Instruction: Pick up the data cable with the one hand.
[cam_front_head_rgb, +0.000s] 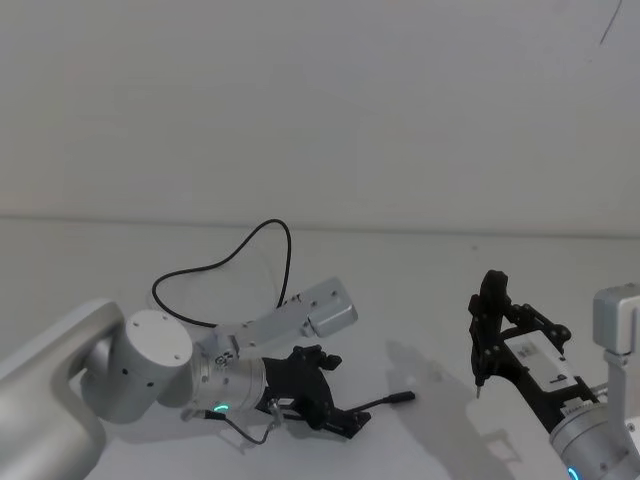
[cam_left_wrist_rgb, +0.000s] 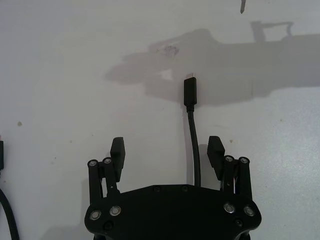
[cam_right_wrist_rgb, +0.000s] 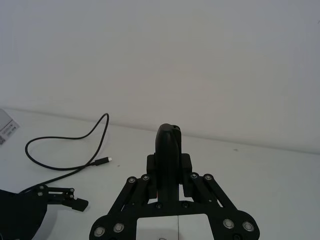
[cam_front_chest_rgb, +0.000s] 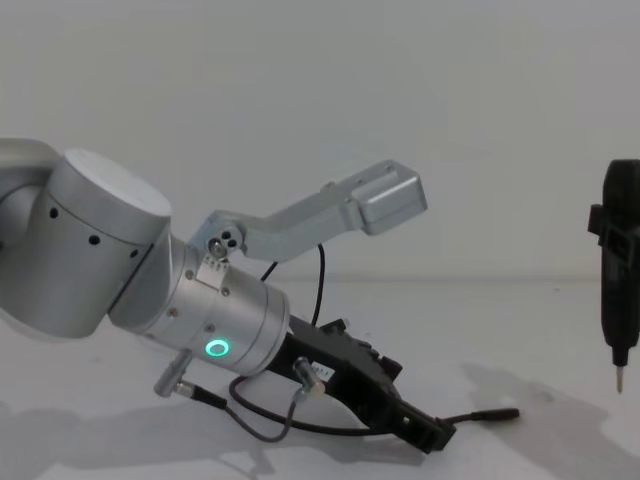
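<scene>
Left gripper (cam_left_wrist_rgb: 166, 150), black and two-fingered, reached down to the white table (cam_left_wrist_rgb: 60, 75) with its jaws spread wide. The data cable (cam_left_wrist_rgb: 193, 140) ran between them, touching neither finger, with its plug end lying just past the fingertips. Its remaining length looped away beyond the arm. Right gripper (cam_right_wrist_rgb: 169, 134) hovered well apart, jaws closed around a black screwdriver-like tool.

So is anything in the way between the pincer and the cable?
Nothing visible is. The left pincer is open and low over the table, and the cable runs straight between its fingers, plug sticking out in front. The right pincer stands parked off to the right.
</scene>
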